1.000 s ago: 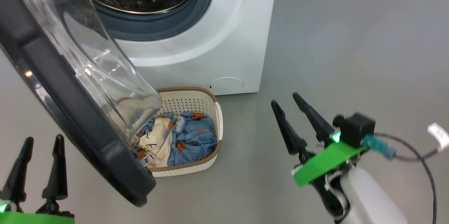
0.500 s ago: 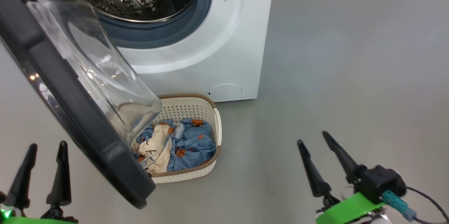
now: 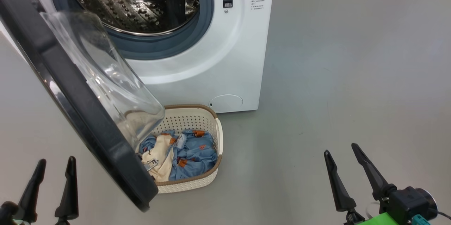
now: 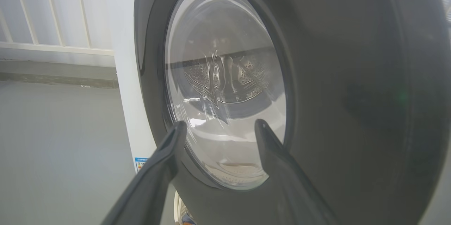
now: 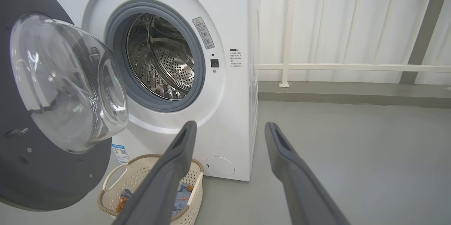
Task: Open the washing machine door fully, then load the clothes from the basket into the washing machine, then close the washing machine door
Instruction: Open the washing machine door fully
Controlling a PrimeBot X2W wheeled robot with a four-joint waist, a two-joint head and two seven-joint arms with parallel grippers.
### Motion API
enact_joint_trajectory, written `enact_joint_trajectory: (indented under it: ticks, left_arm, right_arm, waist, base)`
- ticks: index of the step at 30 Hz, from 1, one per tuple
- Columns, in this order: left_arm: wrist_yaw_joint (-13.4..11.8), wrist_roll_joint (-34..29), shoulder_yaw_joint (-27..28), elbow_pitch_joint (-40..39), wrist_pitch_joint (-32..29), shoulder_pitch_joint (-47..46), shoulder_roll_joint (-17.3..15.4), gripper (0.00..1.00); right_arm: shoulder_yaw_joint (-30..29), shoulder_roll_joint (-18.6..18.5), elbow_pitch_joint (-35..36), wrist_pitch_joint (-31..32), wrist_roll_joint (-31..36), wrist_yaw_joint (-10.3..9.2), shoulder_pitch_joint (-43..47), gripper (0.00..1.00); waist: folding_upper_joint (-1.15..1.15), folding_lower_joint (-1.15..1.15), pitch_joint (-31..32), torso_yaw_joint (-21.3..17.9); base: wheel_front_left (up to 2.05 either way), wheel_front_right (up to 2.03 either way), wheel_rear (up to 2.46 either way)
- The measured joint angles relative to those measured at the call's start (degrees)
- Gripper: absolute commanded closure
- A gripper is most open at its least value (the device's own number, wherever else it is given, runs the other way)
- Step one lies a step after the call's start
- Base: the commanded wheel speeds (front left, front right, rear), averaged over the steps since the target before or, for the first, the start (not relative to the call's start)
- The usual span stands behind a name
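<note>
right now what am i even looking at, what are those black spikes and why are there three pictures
This is a wheeled robot with two arms, doing laundry. One picture comes from a camera on its head, looking down. The other two come from cameras on its wrists, each looking along that arm's jaws.

The black spikes are those jaws. The left gripper is at the lower left of the head view and the right gripper at the lower right. Both are open and hold nothing.

Ahead is a white washing machine with its round door standing open on the left, so the steel drum shows. On the grey floor sits a cream basket of blue and cream clothes, partly behind the door.
</note>
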State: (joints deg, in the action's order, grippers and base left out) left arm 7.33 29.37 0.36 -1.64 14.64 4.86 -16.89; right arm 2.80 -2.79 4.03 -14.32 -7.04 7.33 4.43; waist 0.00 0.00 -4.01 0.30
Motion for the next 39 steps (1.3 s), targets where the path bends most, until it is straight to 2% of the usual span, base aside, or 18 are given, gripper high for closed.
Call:
enact_joint_trajectory:
  ticks: [39]
  left_arm:
    - [0.01,-1.62,-1.75,1.43,0.00,1.03,-0.27,0.00]
  right_arm:
    - [-1.56,0.10,-1.88,0.01,0.51,0.00,1.44,0.00]
  waist:
    - [0.00,0.00,0.07,0.76]
  base:
    - [0.00,0.00,0.00]
